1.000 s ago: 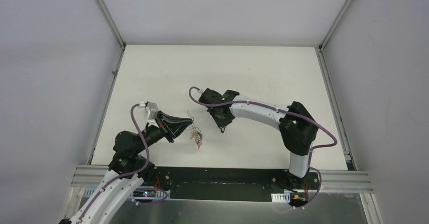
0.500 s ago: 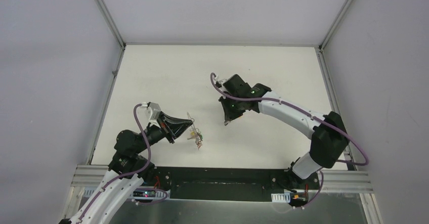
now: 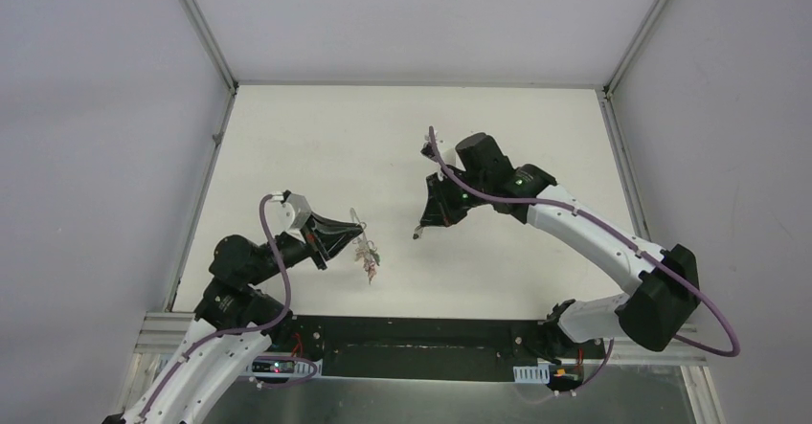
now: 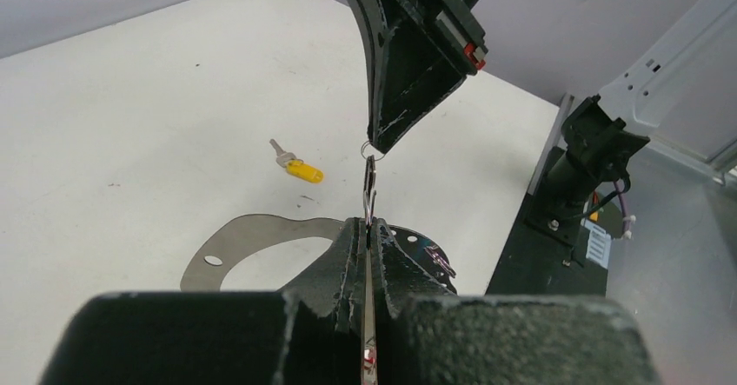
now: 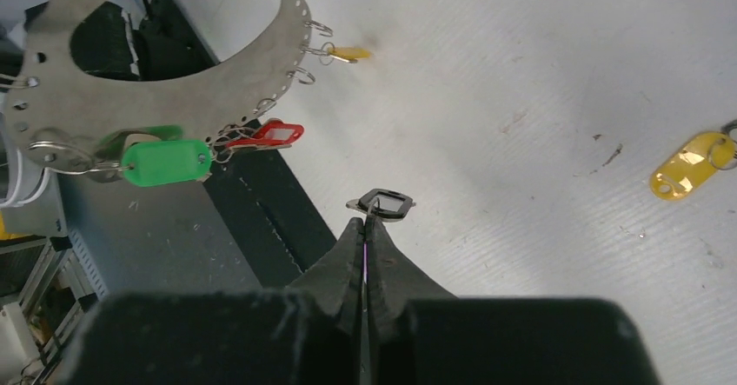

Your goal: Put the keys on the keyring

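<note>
My left gripper (image 3: 345, 239) (image 4: 368, 225) is shut on the keyring (image 3: 358, 235) (image 5: 174, 81), a flat grey metal loop with small holes, and holds it above the table. Keys with a green tag (image 5: 165, 161) and a red tag (image 5: 271, 133) hang from it, and a blurred yellow tag (image 5: 349, 53) shows by its small rings. My right gripper (image 3: 419, 233) (image 5: 366, 222) (image 4: 375, 142) is shut on the small ring of a black-tagged key (image 5: 383, 202), a short way right of the keyring. A yellow-tagged key (image 4: 300, 170) (image 5: 691, 166) lies on the table.
The white table (image 3: 316, 146) has a metal rail along its edges. The black base plate (image 3: 421, 338) lies along the near edge.
The right arm's elbow has swung out to the right and its wrist has moved right and back; its fingertips stay near the same spot. The left gripper with the keyring has barely shifted.
</note>
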### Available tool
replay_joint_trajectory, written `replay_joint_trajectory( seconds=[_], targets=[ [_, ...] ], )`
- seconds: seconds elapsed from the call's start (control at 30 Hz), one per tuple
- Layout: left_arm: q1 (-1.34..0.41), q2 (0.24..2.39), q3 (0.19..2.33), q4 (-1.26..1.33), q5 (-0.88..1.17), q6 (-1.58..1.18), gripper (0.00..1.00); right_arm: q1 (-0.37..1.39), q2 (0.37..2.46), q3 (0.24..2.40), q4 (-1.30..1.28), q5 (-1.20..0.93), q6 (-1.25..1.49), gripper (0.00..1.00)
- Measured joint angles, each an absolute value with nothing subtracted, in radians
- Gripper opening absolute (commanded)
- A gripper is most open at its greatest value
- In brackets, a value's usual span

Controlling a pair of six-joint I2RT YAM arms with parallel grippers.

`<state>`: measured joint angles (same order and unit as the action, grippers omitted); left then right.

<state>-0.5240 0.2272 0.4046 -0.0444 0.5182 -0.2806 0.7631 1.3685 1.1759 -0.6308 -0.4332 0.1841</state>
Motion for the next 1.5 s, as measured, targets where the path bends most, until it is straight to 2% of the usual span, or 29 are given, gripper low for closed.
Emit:
replay_joint_trajectory(
  seconds=[0.77,1.1,1.5],
  targets=[
    [-0.524,0.466,0.488,-0.036,0.742,-0.114,0.0,0.736,1.225,1.159,-0.527,-0.744,0.191,0.0],
    [-0.524,0.479,0.489,-0.005,0.799,-0.093,0.0,0.77,1.277,1.162,-0.432,-0.903,0.218,0.0],
    [-0.524,0.47,0.488,0.03,0.814,-0.11,0.0,0.837,1.312,1.181,-0.348,-0.929,0.254,0.0]
  ],
)
